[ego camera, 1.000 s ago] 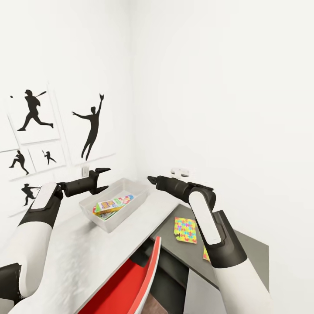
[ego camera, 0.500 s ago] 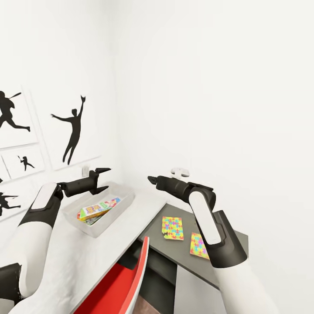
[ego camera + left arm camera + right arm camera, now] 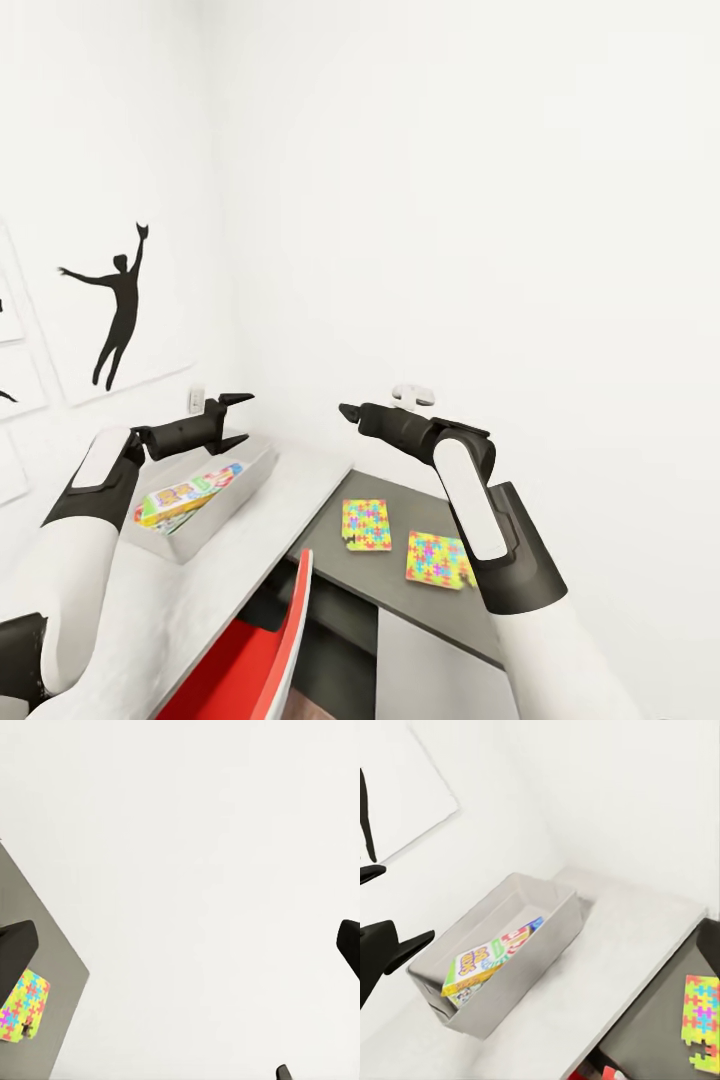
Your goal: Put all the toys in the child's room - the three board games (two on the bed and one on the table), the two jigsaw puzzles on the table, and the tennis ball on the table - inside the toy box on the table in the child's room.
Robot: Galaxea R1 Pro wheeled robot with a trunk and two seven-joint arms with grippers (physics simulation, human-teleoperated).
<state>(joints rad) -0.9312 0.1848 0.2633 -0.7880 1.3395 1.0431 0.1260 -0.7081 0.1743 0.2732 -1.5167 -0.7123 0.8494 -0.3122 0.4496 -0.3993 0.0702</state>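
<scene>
Head view: left tool [image 3: 236,419] at centre left, fingers apart, empty, above the toy box [image 3: 232,490]; right tool [image 3: 349,412] at centre, whether apart or together I cannot tell; two puzzles [image 3: 366,524] [image 3: 437,560] lie on the dark table [image 3: 400,590], lower centre.
Left wrist view: one puzzle [image 3: 24,1007] at lower left.
Right wrist view: board games [image 3: 491,954] lie inside the toy box [image 3: 556,928], centre left.

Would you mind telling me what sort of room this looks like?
Probably a child's room or playroom: a black sports silhouette picture hangs on the white wall, two bright jigsaw puzzles lie on a grey table, and a toy box holds colourful board games.
</scene>
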